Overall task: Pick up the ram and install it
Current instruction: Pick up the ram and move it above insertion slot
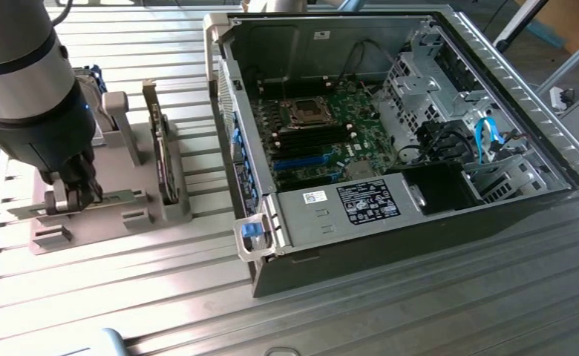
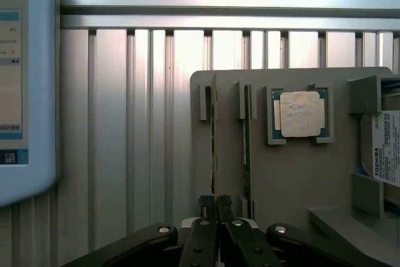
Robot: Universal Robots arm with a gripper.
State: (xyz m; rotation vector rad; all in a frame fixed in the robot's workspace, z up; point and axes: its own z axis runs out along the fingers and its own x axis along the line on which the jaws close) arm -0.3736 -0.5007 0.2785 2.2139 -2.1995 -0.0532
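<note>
Holder (image 1: pixel 106 213) stands on desk (image 1: pixel 419 315), at exterior view's left of computer case (image 1: pixel 389 248); ram (image 2: pixel 214 142) stands edgewise in holder slot.

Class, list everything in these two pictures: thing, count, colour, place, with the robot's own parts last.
table: 1, silver, slatted
parts holder: 1, grey, on the table
ram: 2, dark green, one on edge in the parts holder, one held in the gripper
processor: 1, silver on green, in a holder pocket
hard drive: 1, white-labelled, in the holder
expansion card: 1, dark, upright in the holder
computer case: 1, grey, open, exterior view's right
motherboard: 1, green, inside the case
power supply: 1, grey, inside the case
cable: 1, blue, inside the case
screen device: 1, light blue, on the table
robot arm: 1, grey and black, over the holder
gripper: 1, black, shut on one ram
</note>
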